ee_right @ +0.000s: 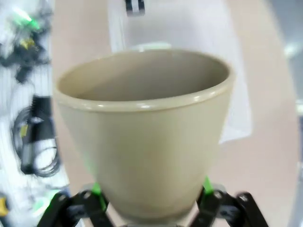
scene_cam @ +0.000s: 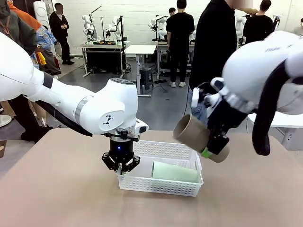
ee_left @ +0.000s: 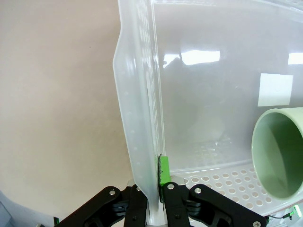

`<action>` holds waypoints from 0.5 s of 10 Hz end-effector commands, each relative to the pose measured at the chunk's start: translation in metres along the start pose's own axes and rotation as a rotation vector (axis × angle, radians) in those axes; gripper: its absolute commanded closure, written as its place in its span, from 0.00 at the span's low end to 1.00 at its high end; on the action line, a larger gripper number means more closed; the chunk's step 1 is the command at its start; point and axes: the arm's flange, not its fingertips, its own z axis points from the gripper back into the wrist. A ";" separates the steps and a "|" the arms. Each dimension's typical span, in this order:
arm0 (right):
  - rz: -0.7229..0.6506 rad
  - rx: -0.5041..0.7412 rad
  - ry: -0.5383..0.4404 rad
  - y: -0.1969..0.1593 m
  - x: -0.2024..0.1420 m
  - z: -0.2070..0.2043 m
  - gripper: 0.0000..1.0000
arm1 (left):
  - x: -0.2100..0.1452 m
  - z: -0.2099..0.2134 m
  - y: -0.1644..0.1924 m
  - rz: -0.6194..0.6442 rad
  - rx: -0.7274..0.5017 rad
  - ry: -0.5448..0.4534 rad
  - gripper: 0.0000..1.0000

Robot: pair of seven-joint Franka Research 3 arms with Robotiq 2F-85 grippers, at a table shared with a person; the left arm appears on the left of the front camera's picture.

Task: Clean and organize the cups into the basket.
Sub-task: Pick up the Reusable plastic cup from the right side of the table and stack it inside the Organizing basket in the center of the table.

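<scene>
Lab hall: rows of worktables (scene_cam: pixel 140 49), standing people (scene_cam: pixel 180 28), grey floor (scene_cam: pixel 161 111).

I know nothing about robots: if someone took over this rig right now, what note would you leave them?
Left gripper: shut on the left wall of the basket.
Right gripper: holds a tan cup in the air by the basket's right end.
Mint green cup lies on its side inside the basket.
Done: one cup in.
Left: set the tan cup in and release.
</scene>
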 end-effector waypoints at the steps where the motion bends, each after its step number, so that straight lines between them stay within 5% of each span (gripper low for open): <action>1: 0.002 0.086 0.121 -0.027 0.024 -0.001 0.18 | -0.001 -0.001 -0.001 -0.005 0.005 0.000 1.00; 5: 0.088 0.114 0.166 -0.036 0.067 -0.011 0.18 | -0.001 -0.001 -0.001 -0.005 0.005 0.000 1.00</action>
